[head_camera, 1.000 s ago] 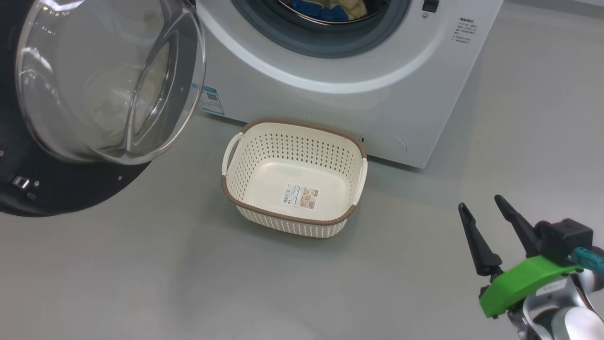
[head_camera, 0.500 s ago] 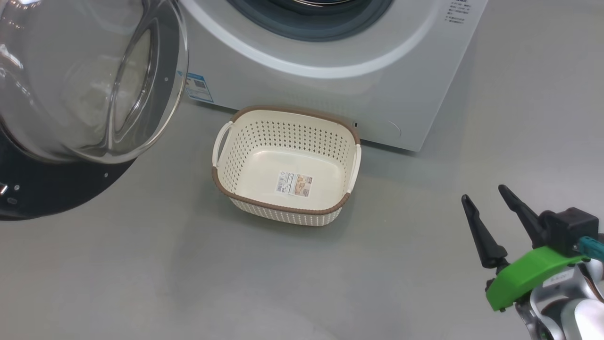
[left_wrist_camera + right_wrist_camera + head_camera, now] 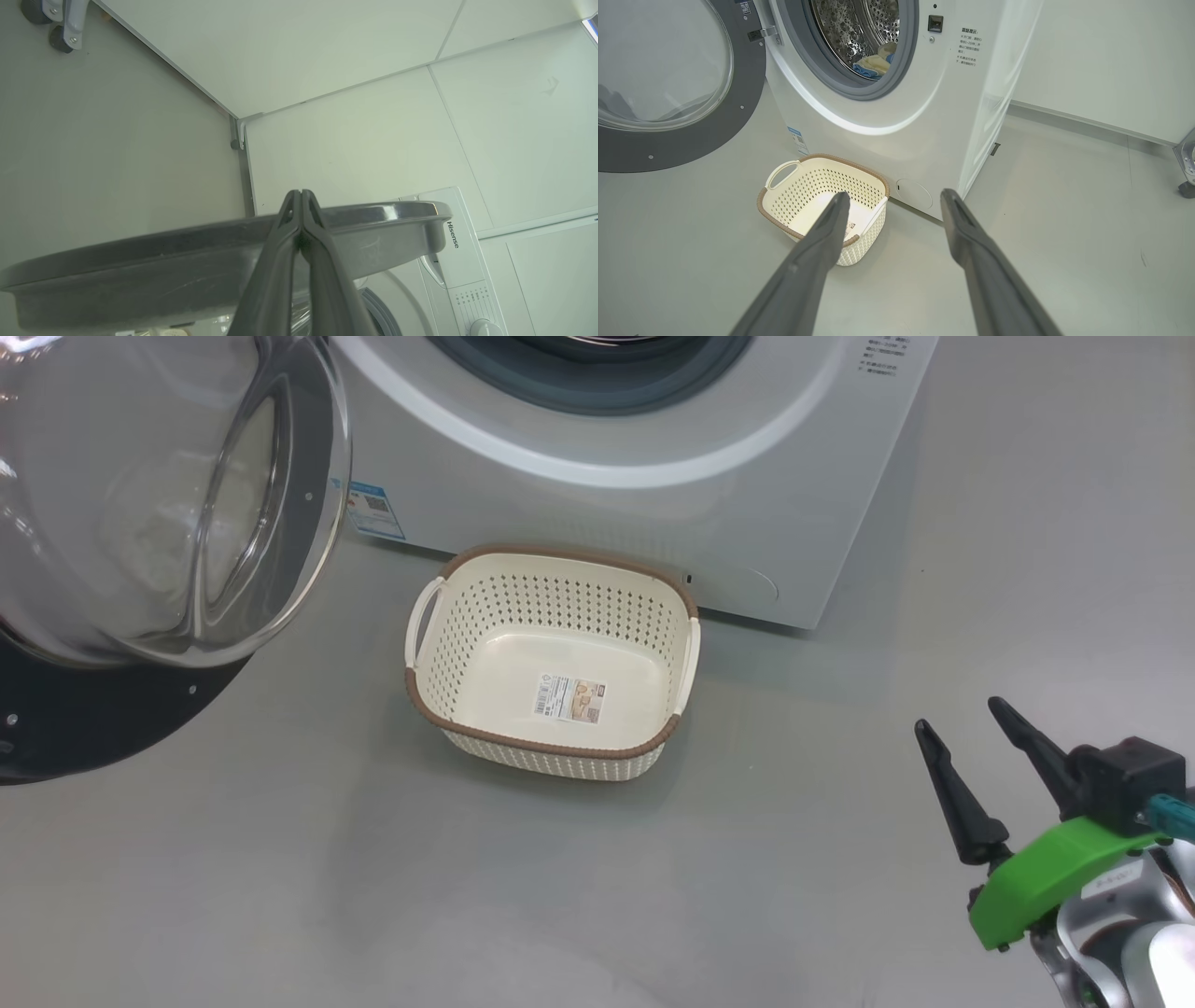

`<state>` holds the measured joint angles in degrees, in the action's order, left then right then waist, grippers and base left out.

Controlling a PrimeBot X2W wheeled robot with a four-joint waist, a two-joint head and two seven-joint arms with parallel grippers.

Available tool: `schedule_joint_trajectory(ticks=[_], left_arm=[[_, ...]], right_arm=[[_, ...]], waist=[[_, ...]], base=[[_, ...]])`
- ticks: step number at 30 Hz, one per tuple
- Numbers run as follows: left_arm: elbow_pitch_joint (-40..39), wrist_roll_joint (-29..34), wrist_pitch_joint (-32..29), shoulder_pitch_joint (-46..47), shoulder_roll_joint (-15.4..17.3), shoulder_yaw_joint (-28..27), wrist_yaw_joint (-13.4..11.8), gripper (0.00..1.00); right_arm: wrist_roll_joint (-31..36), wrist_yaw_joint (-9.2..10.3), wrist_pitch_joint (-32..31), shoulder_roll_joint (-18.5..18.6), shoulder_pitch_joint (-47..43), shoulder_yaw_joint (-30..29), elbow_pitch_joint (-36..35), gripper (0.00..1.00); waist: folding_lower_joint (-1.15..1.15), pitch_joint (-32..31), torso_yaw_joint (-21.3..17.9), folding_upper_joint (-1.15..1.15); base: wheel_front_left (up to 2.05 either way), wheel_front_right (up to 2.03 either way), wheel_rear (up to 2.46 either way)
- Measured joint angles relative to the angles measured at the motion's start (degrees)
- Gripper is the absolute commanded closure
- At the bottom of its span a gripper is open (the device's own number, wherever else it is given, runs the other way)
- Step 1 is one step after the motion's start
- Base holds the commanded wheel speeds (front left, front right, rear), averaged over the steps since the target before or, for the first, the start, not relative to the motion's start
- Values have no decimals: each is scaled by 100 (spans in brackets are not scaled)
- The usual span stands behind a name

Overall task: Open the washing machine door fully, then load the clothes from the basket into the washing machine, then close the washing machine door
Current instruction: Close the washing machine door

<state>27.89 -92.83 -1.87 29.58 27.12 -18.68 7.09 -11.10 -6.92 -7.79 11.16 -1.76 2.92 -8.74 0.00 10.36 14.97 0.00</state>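
Standing wide open at the upper left of the head view, the washing machine door [image 3: 159,551] shows its bulging glass and black rim, swung well clear of the washing machine [image 3: 653,513]. In the right wrist view the clothes [image 3: 873,64] lie inside the steel drum [image 3: 859,28], a pale yellow and blue heap at the bottom of the opening. The basket [image 3: 551,765] sits on the grey floor [image 3: 373,896] in the middle of the head view, just in front of the machine's lower panel, with nothing in it but the label [image 3: 569,698] on its bottom. A blue-edged sticker [image 3: 369,509] shows low on the machine's front, to the upper left of the basket. The right gripper [image 3: 959,714] hangs at the lower right, well apart from the basket, its two dark fingers spread wide and holding nothing. In the left wrist view the left gripper [image 3: 299,193] has its fingers pressed together, rising across the door's grey edge; whether they touch it I cannot tell.
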Motion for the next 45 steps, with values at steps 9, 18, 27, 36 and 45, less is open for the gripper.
schedule_joint_trajectory(ticks=[9, 18, 27, 36, 45], left_arm=[[276, 156, 30, 110, 0, 16, 0, 100], [266, 141, -320, 110, 18, 23, 0, 100], [-27, -63, -828, 80, -71, 8, -1, 100], [-669, -191, -1193, -98, -417, -140, -1, 100], [-1260, -254, -1578, -185, -862, -359, 0, 100]], right_arm=[[0, 0, -82, 37, -1, 34, -63, 0], [0, 0, -90, 38, -8, 22, -118, 0], [1, 0, -138, 36, -8, 18, -122, 0], [1, 0, -137, 3, -6, 16, -116, 0], [1, 0, -137, -43, 2, 18, -76, 0]], waist=[[0, 4, -68, 0], [0, 14, -46, 0], [0, 45, 78, 0], [0, 61, 189, 0], [0, 74, 231, 0]], base=[[0, 0, 0], [0, 0, 0], [0, 0, 0], [0, 0, 0], [0, 0, 0]])
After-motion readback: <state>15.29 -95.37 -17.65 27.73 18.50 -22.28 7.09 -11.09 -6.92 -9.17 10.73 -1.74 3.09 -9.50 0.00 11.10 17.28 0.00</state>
